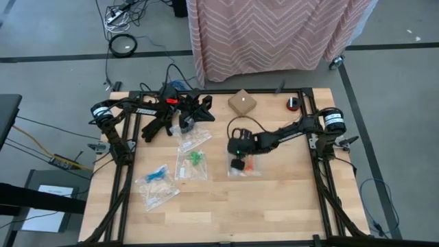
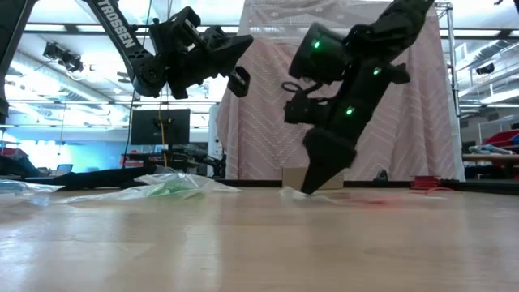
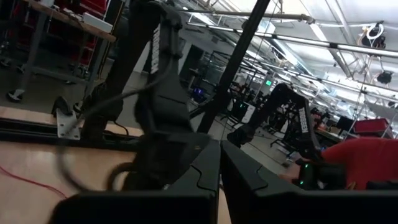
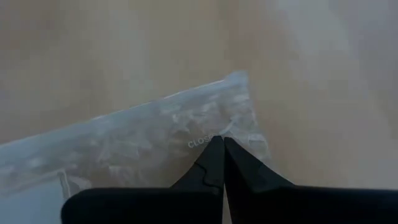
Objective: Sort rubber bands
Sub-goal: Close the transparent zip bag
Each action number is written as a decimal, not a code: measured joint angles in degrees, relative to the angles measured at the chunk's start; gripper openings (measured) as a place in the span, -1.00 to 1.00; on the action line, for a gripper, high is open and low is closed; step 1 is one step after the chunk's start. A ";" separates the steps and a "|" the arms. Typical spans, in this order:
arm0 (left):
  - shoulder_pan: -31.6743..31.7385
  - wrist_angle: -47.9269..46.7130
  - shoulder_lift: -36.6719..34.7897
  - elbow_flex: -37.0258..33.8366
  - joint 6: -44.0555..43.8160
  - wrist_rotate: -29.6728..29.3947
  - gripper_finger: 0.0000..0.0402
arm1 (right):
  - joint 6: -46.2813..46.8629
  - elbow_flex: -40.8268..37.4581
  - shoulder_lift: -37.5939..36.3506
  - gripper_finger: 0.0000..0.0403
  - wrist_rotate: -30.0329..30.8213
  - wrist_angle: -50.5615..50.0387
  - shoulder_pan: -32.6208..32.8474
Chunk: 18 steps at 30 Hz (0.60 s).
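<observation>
High view is showing the right gripper (image 1: pixel 237 165) pressing down on a clear zip bag (image 1: pixel 248 167) near the middle of the table (image 1: pixel 274 206), its fingers squeezed fully together. Right wrist view is showing those fingertips (image 4: pixel 219 149) pinching the sealed edge of the bag (image 4: pixel 137 143), tips touching the plastic. Orange rubber bands (image 1: pixel 251 165) are lying in that bag just beside the gripper. Further left, green rubber bands (image 1: pixel 195 158) are sitting in a second bag (image 1: pixel 192 163), and blue rubber bands (image 1: pixel 157 173) are resting in a third bag (image 1: pixel 158 186) nearer the left front. A fourth bag (image 1: pixel 195 139) is lying just under the left gripper (image 1: pixel 186 122), which is hanging in the air above the back of the table, its fingers nearly closed with only a sliver between them and nothing visible held. Behind, a small cardboard box (image 1: pixel 242 103) is sitting near the table's far edge.
</observation>
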 joint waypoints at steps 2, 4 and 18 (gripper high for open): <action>0.00 0.20 0.00 0.00 -0.84 -0.35 -0.89 | 2.16 -0.01 0.03 -1.00 0.17 0.15 -2.23; -0.01 0.03 0.00 0.00 -1.07 -0.56 -0.89 | 4.29 -0.02 0.05 -1.00 0.52 0.21 -4.31; -0.01 0.11 0.00 0.00 -3.08 -11.21 -0.89 | 25.83 -0.07 0.07 -1.00 2.13 0.01 -17.16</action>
